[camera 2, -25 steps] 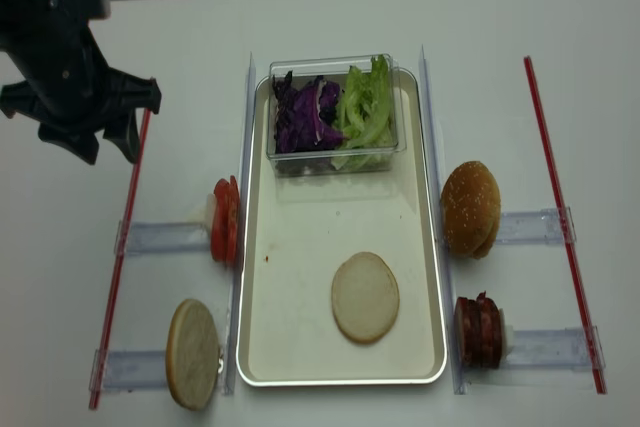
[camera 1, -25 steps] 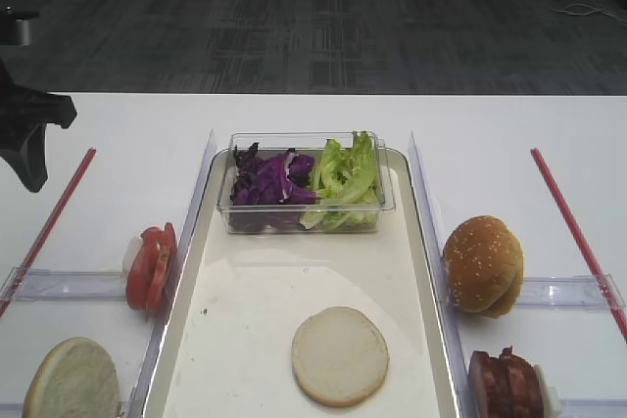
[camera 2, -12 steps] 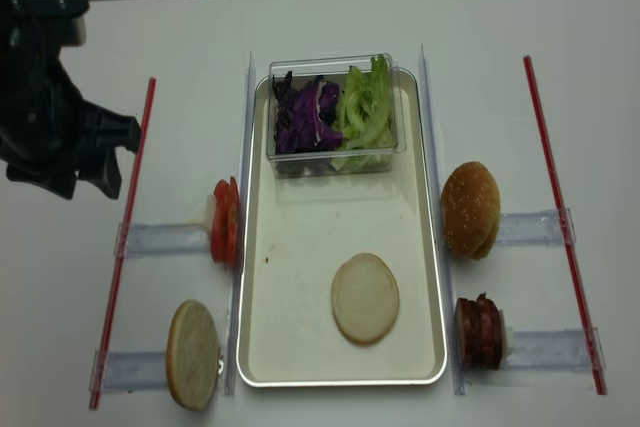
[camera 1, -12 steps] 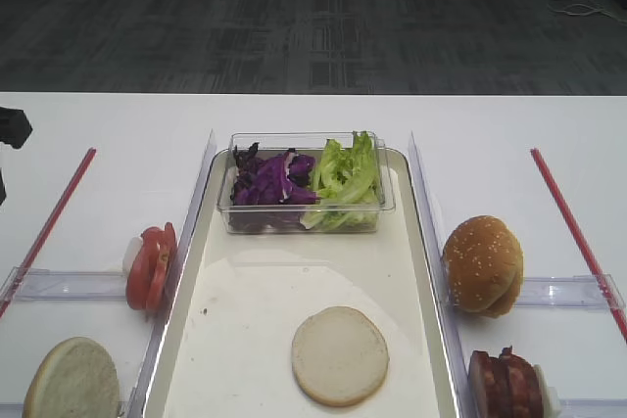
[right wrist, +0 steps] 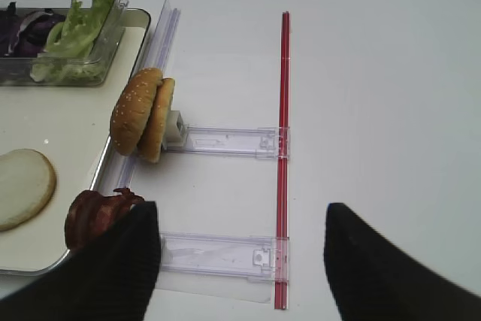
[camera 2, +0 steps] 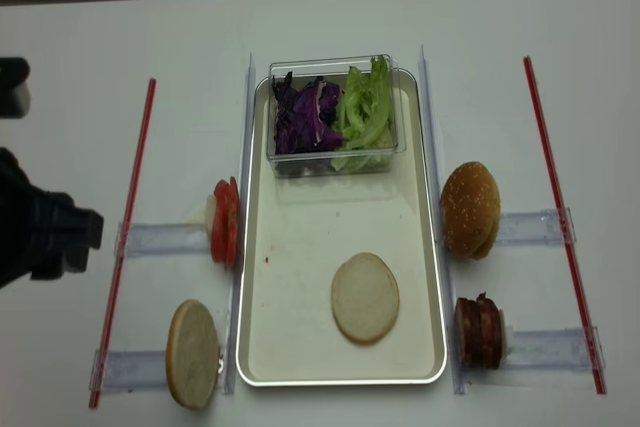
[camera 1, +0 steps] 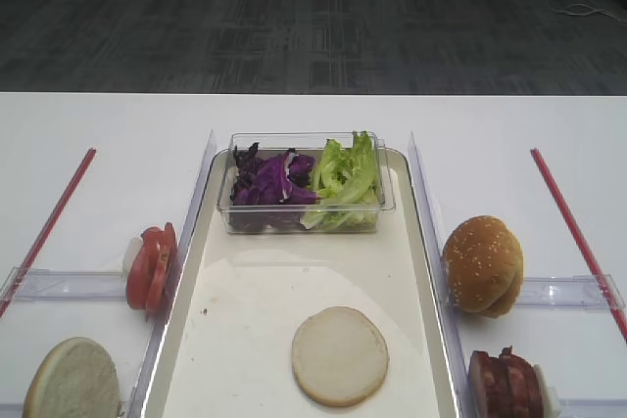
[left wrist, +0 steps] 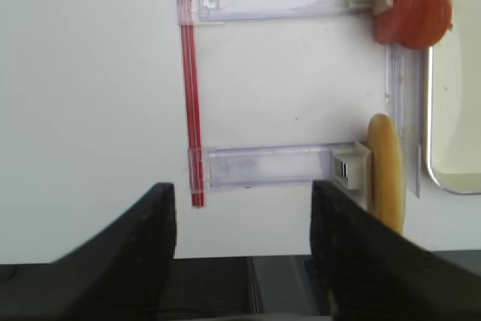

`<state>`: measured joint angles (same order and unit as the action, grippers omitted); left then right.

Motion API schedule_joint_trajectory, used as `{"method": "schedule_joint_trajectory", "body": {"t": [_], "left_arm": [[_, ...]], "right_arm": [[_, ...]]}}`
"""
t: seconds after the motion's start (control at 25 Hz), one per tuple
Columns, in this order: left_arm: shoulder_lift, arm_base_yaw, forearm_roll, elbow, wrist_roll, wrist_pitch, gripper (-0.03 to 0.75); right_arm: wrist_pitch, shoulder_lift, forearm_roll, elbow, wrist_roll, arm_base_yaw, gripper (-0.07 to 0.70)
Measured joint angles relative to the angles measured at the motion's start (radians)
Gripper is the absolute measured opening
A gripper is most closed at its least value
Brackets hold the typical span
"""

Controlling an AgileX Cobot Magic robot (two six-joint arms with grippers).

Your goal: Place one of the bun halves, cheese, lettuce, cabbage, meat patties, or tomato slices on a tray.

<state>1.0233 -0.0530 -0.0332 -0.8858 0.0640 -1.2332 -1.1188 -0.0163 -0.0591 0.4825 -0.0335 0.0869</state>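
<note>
On the tray (camera 1: 245, 340), near its front edge in the high view, one bun half (camera 1: 339, 355) already lies flat; lettuce (camera 1: 345, 175) and cabbage (camera 1: 269, 181) sit in the clear box (camera 1: 306, 217) at the far end. The right wrist view shows the right gripper (right wrist: 239, 261) spread wide and empty by the meat patties (right wrist: 94, 216). The left wrist view shows the left gripper (left wrist: 242, 246) spread, empty, above the table's left side. For another piece, I'd approach an upright stack squarely.
</note>
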Motion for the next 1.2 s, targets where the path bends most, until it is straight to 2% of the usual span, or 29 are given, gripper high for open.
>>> {"method": "schedule_joint_trajectory", "body": {"t": [0.44, 0.72, 1.2], "left_arm": [[-0.268, 0.0, -0.001, 0.178, 0.003, -0.011, 0.41], [-0.428, 0.0, -0.001, 0.247, 0.007, -0.015, 0.41], [-0.602, 0.0, -0.002, 0.268, 0.008, -0.022, 0.41]], "right_arm": [[0.0, 0.0, 0.0, 0.0, 0.0, 0.0, 0.475], [0.0, 0.0, 0.0, 0.0, 0.0, 0.0, 0.475], [0.0, 0.0, 0.0, 0.0, 0.0, 0.0, 0.475]]}}
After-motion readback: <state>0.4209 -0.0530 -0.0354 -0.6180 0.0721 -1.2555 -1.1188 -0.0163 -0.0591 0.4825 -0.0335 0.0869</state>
